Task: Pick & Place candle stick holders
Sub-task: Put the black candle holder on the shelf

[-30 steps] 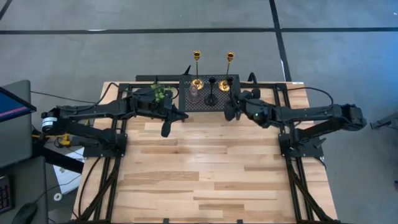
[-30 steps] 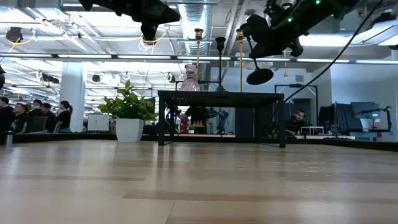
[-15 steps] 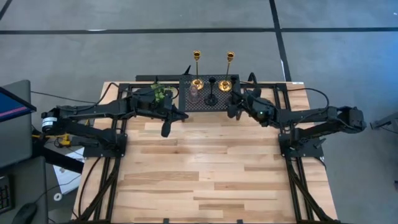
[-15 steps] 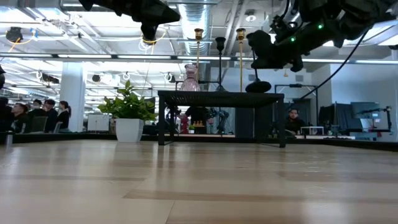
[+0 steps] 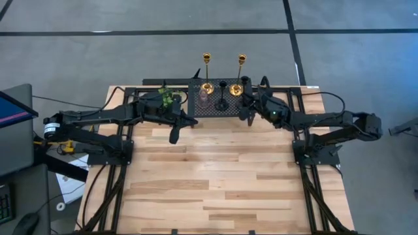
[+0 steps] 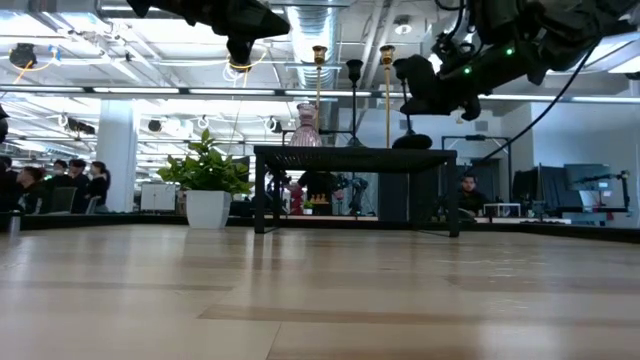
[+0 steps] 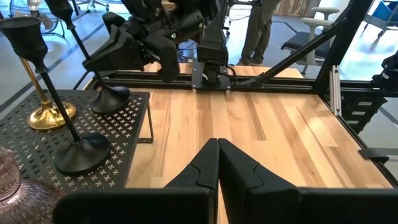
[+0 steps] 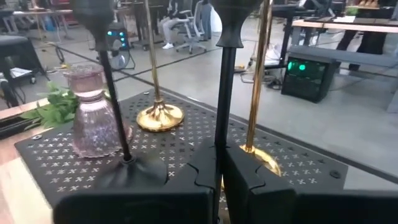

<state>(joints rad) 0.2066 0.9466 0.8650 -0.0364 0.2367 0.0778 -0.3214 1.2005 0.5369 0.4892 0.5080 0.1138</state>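
Two gold candle stick holders (image 5: 206, 86), a black one (image 5: 222, 104) and a pink one (image 5: 204, 99) stand on the mesh stand (image 5: 196, 109). Both wrist views and the low view show the right gripper (image 8: 221, 168) clamped on a second black holder's stem (image 8: 222, 93) (base on the stand (image 6: 412, 142)). The left gripper (image 7: 217, 163), fingers together, hovers over the wood table (image 5: 222, 176) beside the stand; people sit beyond.

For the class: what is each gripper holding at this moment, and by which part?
Right gripper: shut on a black candle stick holder, around the middle of its stem. Left gripper: shut, empty.

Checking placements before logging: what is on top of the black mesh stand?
Stand carries two gold holders, pink holder, two black holders; right gripper hides one.
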